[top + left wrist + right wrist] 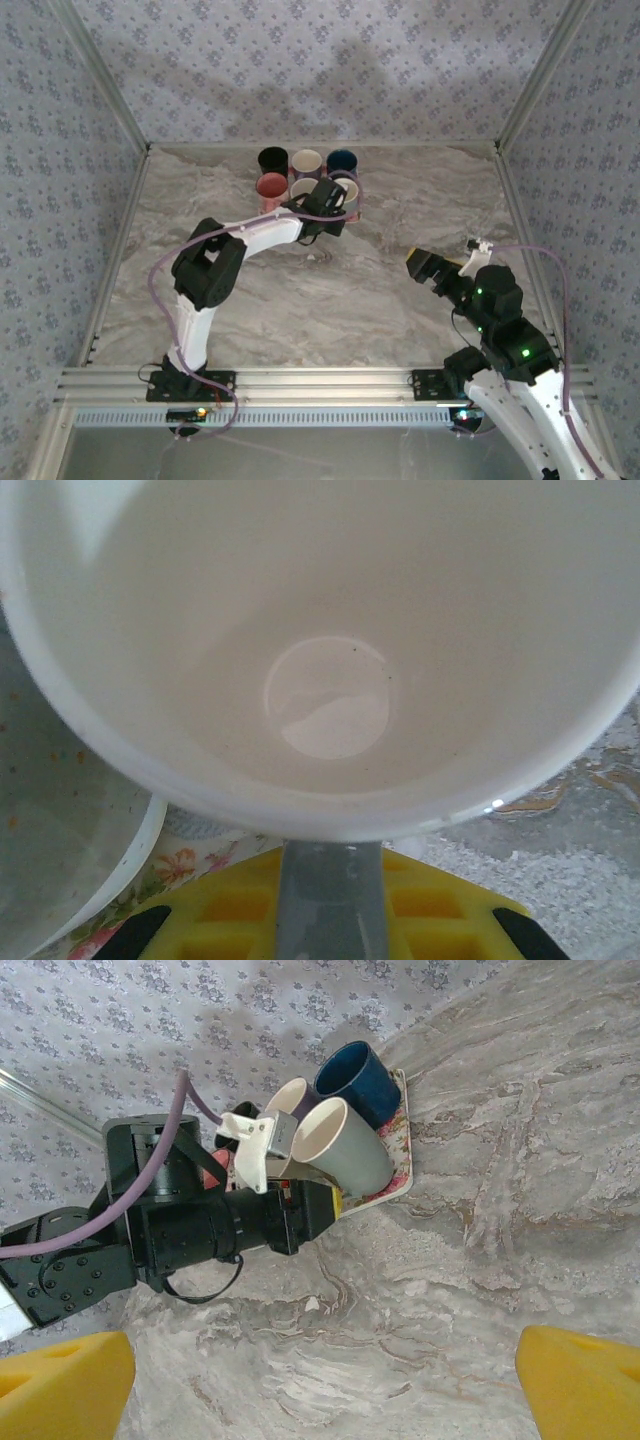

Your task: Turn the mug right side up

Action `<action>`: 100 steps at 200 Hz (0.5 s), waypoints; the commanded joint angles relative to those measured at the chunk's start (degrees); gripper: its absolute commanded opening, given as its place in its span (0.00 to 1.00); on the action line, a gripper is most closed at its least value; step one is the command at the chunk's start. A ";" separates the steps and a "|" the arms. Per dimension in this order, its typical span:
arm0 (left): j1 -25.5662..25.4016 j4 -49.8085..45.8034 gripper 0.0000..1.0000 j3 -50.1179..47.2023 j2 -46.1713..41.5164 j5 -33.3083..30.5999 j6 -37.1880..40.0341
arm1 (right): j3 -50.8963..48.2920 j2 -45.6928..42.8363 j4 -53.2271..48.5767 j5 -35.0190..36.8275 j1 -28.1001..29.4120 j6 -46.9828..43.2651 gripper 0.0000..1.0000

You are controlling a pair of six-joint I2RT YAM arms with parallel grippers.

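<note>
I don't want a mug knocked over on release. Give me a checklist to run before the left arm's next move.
1. Left claw shut on cream mug by its handle: ok.
2. Mug mouth facing up: ok.
3. Mug base seated on floral mat: cannot tell.
4. Gap to neighbouring mug: cannot tell, very close.
5. Right claw open, well away from the mugs: ok.

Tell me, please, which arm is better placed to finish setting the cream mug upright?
Left. The left fingers are shut on the cream mug at its handle, by the floral mat. The right fingers stand open over the table, apart from the other mugs.
</note>
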 commanded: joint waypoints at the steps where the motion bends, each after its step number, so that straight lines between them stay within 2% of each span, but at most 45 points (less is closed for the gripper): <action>1: 0.73 1.72 0.00 3.65 0.48 -0.65 -0.57 | 0.36 -0.59 -0.45 -0.63 -0.33 -0.36 1.00; 34: 0.74 0.61 0.01 4.41 1.13 -1.17 -0.79 | 0.84 -0.56 -1.20 -0.70 -0.35 -0.43 1.00; 65: 1.24 -0.94 0.18 4.97 1.39 -0.10 -1.85 | 1.31 -0.56 -1.38 -0.62 -0.30 -0.80 1.00; 100: 1.35 -1.08 0.31 4.40 0.89 0.58 -2.35 | 1.93 -0.56 -1.38 -0.71 -0.37 -1.06 1.00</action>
